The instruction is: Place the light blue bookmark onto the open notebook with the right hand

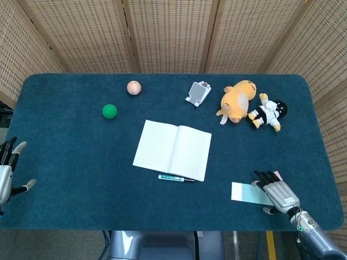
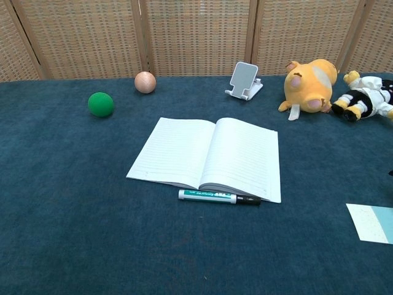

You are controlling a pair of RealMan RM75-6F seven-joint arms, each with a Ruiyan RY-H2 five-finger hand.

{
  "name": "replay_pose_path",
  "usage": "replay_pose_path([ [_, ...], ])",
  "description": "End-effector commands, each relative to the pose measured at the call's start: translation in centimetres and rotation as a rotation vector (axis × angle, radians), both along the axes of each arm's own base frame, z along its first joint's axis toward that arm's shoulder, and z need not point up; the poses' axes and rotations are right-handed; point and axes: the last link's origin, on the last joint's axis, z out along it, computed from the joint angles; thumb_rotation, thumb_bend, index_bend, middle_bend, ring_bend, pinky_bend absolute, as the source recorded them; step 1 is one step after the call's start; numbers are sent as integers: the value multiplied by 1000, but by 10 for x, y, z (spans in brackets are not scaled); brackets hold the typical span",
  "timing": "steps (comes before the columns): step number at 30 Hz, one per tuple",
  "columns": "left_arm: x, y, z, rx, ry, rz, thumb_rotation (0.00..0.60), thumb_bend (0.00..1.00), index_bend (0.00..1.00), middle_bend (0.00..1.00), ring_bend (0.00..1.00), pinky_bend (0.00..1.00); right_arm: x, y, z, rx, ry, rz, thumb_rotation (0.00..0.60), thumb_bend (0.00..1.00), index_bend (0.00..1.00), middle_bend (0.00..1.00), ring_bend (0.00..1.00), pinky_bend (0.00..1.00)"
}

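The light blue bookmark (image 1: pixel 243 192) lies flat on the blue cloth near the front right edge; the chest view shows its left part (image 2: pixel 371 222) at the frame's right edge. My right hand (image 1: pixel 276 192) lies palm down over the bookmark's right end, fingers stretched out toward the left, holding nothing that I can see. The open notebook (image 1: pixel 172 150) (image 2: pixel 209 157) lies in the middle of the table, well to the left of the bookmark. At the far left edge my left hand (image 1: pixel 7 169) hangs with its fingers apart and empty.
A green-and-white marker (image 1: pixel 176 178) (image 2: pixel 218 196) lies along the notebook's front edge. At the back are a green ball (image 1: pixel 109 111), a pink ball (image 1: pixel 134 87), a phone stand (image 1: pixel 198 93), an orange plush (image 1: pixel 237 101) and a small doll (image 1: pixel 267 112).
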Motion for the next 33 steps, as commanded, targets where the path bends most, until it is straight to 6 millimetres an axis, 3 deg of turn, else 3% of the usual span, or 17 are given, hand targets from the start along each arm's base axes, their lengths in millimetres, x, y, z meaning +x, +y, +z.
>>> replay_pose_path([
  [1, 0, 0, 0, -1, 1, 0, 600, 0, 0, 0, 0, 0, -2, 0, -3, -24, -13, -1, 600, 0, 232, 0, 0, 17],
  [33, -1, -1, -2, -4, 6, 1, 600, 0, 0, 0, 0, 0, -11, 0, -20, -54, -44, -4, 600, 0, 232, 0, 0, 17],
])
